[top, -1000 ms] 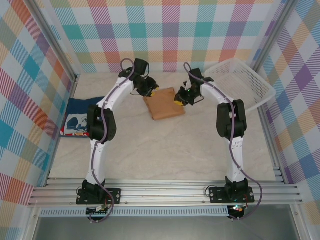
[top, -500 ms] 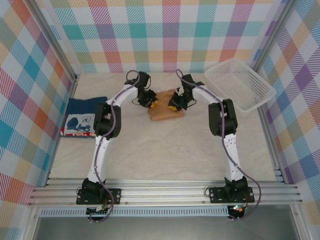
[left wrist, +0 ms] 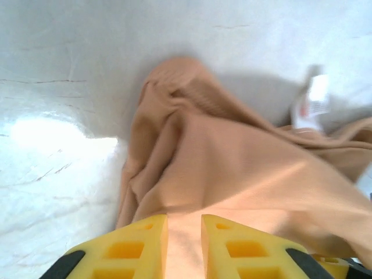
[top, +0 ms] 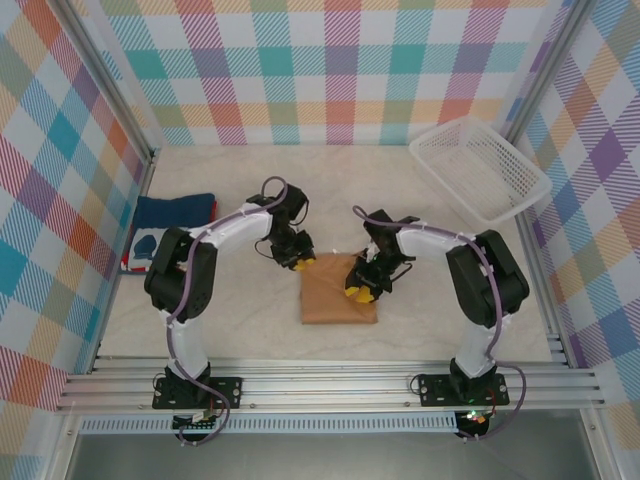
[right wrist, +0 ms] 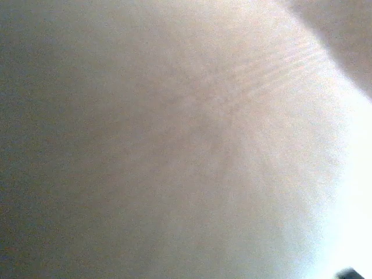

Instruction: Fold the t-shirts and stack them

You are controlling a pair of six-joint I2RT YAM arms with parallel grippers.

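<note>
Left arm [top: 184, 345], right arm [top: 474, 345]: white tube links, bulky black joint housings. Purple-grey cables [top: 224, 400] running loose along each, looping out by black base plates [top: 197, 390]. Close up now, fingers [left wrist: 136, 250]: bright yellow blocks, rectangular pockets moulded into faces, orange-shadowed inside. Black mounts peeking behind at outer corners.

Pale marbled tabletop [top: 430, 320]: tan-orange tee [top: 335, 302] folded nr centre, navy tee [top: 172, 212] flat by L wall, white mesh basket [top: 478, 168] in far R corner, all well apart
</note>
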